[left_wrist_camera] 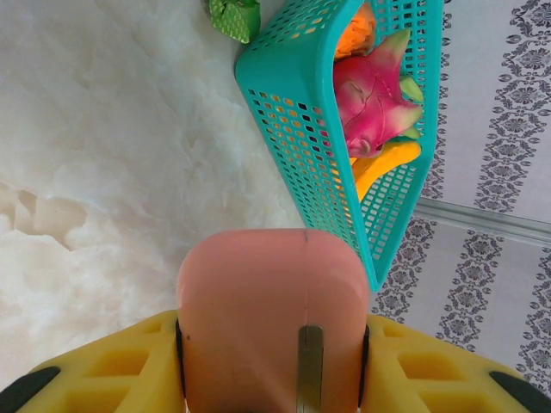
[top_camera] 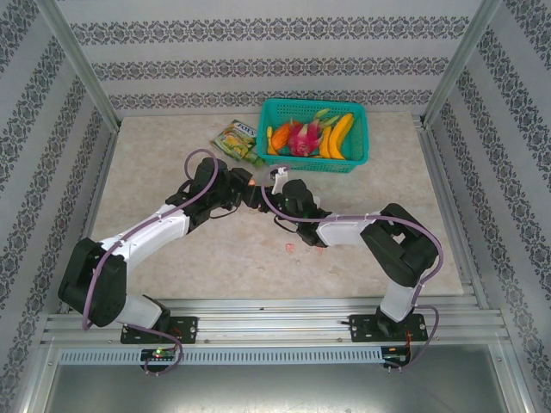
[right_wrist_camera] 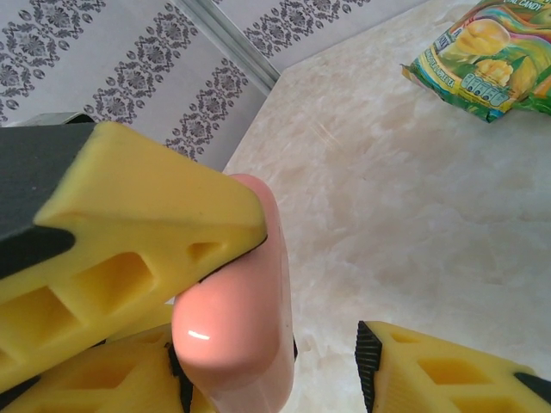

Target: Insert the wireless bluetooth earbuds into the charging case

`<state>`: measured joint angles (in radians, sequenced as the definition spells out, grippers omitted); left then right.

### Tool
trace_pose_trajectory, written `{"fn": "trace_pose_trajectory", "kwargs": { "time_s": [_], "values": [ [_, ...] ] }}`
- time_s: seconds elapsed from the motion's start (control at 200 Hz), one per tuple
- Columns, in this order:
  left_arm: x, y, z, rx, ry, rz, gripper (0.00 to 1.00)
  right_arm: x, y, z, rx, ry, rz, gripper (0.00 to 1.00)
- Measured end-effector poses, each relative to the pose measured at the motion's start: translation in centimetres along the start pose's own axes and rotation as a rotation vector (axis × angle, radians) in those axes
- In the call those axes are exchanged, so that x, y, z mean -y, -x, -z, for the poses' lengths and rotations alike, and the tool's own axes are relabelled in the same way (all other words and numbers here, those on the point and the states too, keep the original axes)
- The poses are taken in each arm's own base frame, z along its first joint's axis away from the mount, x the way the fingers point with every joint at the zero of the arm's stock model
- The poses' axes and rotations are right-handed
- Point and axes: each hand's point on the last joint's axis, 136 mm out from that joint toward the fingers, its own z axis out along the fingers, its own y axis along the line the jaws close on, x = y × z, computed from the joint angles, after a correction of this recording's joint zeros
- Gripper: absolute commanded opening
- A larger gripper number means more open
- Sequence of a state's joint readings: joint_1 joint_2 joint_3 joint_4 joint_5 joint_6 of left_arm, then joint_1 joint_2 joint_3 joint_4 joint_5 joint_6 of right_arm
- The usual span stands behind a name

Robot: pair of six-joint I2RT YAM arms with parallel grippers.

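Observation:
A pink, rounded charging case (left_wrist_camera: 267,318) sits between my left gripper's (left_wrist_camera: 271,344) yellow fingers (left_wrist_camera: 103,370), which are shut on its sides; its metal hinge faces the camera. From above, the case (top_camera: 250,182) is held over the middle of the table, where both arms meet. My right gripper (right_wrist_camera: 271,370) is open around the same case (right_wrist_camera: 241,301). The case rests against its left pad, and a clear gap separates it from the right finger (right_wrist_camera: 430,370). A tiny pink-red earbud (top_camera: 288,248) lies on the table in front of the right arm. A small white piece (top_camera: 280,172) shows by the right gripper (top_camera: 274,188).
A teal basket (top_camera: 362,159) of toy fruit stands at the back of the table, close to the left gripper (top_camera: 244,185), with its wall (left_wrist_camera: 301,129) just beyond the case. A green candy bag (top_camera: 237,142) lies left of it. Metal rails edge the table.

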<state>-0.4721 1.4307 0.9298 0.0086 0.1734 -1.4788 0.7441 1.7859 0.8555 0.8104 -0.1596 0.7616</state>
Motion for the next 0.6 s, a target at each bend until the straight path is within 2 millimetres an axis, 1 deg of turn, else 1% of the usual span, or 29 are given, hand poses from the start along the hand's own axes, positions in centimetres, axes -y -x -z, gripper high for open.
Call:
{"fn": "trace_pose_trajectory", "kwargs": {
  "time_s": [0.2,0.36,0.45,0.515,0.6],
  "values": [
    [0.2,-0.09,0.01,-0.002,-0.004,0.006,0.27,-0.06,0.35,0.06,0.001,0.018,-0.011,0.47],
    [0.29,-0.23,-0.01,-0.003,-0.008,0.015,0.29,-0.33,0.43,0.09,-0.003,0.036,-0.021,0.36],
    [0.29,-0.37,-0.02,-0.006,-0.007,0.017,0.33,-0.43,0.48,0.11,-0.003,0.042,-0.02,0.29],
    [0.29,-0.38,-0.02,-0.004,-0.007,0.016,0.38,-0.45,0.55,0.15,-0.005,0.046,-0.018,0.26],
    [0.3,-0.36,-0.02,-0.003,-0.007,0.016,0.47,-0.4,0.55,0.19,-0.009,0.045,-0.017,0.24]
  ]
}}
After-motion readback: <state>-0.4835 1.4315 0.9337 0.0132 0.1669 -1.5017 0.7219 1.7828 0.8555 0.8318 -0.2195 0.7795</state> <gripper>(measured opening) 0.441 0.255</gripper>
